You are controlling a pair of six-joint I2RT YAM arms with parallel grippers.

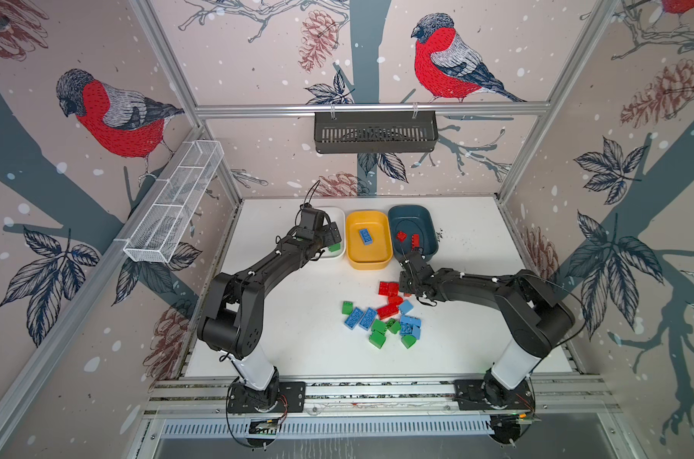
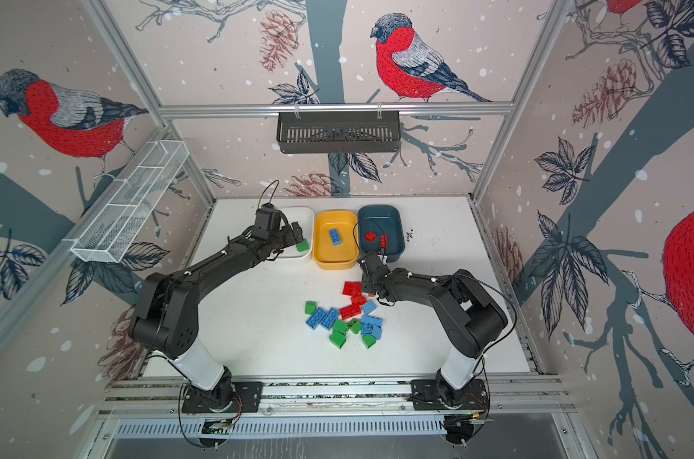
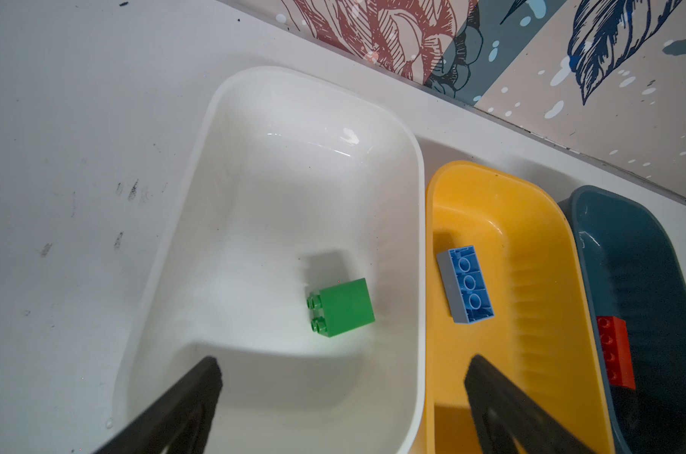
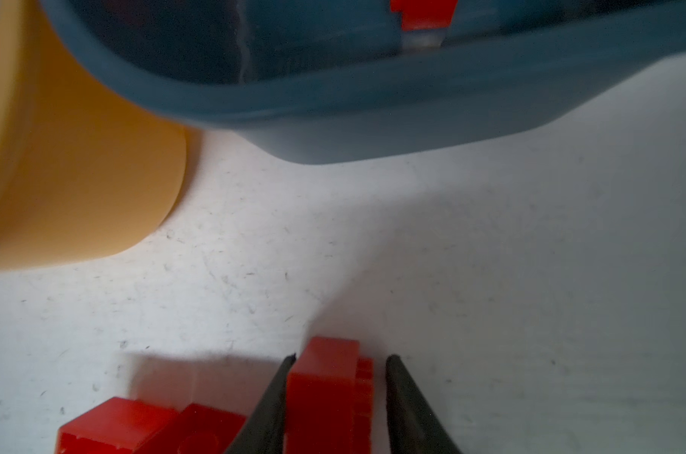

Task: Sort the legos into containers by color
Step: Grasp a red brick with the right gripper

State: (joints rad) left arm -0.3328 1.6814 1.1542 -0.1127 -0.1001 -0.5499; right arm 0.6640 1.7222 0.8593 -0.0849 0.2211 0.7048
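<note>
Just beside the teal tub (image 4: 373,102), jaws of the right gripper (image 4: 339,357) flanked a red brick (image 4: 321,377), grip unclear; caught off-centre, it might twist free. The left gripper (image 3: 343,361) hung with jaws spread.

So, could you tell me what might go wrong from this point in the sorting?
1. The right gripper straddles a small red brick lying on its side, studs facing one finger; that uneven hold could twist or slip.
2. The neighbouring red bricks sit right beside it and might get dragged.
3. The left gripper hangs open, one finger by the edge of the yellow tub; pulling back low could nudge it.
</note>
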